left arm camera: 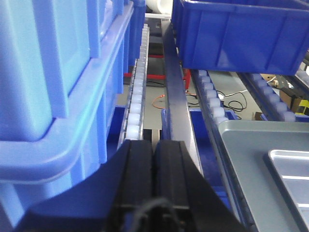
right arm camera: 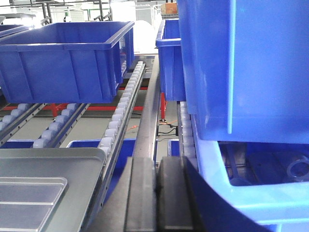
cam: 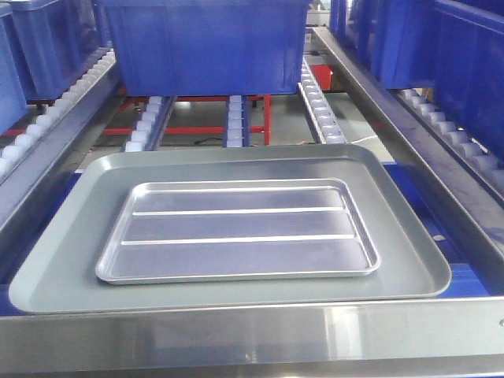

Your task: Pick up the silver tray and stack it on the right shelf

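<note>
The silver tray (cam: 236,230), shiny with two long ridges, lies flat inside a larger dull grey tray (cam: 63,272) on the right shelf (cam: 252,331), a steel roller rack with a shiny front lip. No gripper shows in the front view. In the left wrist view my left gripper (left arm camera: 154,142) is shut and holds nothing. It hovers over a steel rail, left of the grey tray (left arm camera: 246,154) and the silver tray's corner (left arm camera: 289,169). My right gripper (right arm camera: 158,159) is shut and holds nothing. It stands right of the grey tray (right arm camera: 58,162) and the silver tray (right arm camera: 24,198).
A blue bin (cam: 205,43) sits on the rollers behind the trays. More blue bins stand close beside each gripper, one on the left (left arm camera: 48,72) and one on the right (right arm camera: 241,63). Sloping steel rails (cam: 394,118) and white roller lanes (cam: 319,102) divide the rack.
</note>
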`<state>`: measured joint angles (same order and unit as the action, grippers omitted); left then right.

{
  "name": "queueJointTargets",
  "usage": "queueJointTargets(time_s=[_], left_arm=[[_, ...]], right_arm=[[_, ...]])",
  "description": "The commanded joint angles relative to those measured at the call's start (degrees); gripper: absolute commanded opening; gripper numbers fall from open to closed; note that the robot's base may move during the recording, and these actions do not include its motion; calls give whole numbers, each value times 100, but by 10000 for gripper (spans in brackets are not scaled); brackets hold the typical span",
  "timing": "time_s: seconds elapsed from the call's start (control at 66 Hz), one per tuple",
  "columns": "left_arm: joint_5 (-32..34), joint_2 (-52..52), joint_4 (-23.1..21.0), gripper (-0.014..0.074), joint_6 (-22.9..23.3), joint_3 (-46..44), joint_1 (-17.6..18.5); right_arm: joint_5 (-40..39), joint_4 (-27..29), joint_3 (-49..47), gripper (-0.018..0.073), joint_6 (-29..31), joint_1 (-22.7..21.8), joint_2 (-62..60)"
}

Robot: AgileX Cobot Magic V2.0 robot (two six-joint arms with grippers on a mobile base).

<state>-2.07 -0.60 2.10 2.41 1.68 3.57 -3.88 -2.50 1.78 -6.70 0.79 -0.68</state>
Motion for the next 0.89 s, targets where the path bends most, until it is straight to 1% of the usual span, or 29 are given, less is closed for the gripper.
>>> queueJointTargets(time_s=[0.0, 0.076, 0.879], left_arm=[[1004, -19, -61, -100, -16, 166, 99], [921, -19, -61, -100, -16, 148, 169], [944, -19, -61, -100, -16, 148, 157]], right_arm=[[-488, -6, -9, 57, 51, -49, -90], [-488, -6, -9, 57, 51, -49, -90], [-488, -6, -9, 57, 51, -49, -90]])
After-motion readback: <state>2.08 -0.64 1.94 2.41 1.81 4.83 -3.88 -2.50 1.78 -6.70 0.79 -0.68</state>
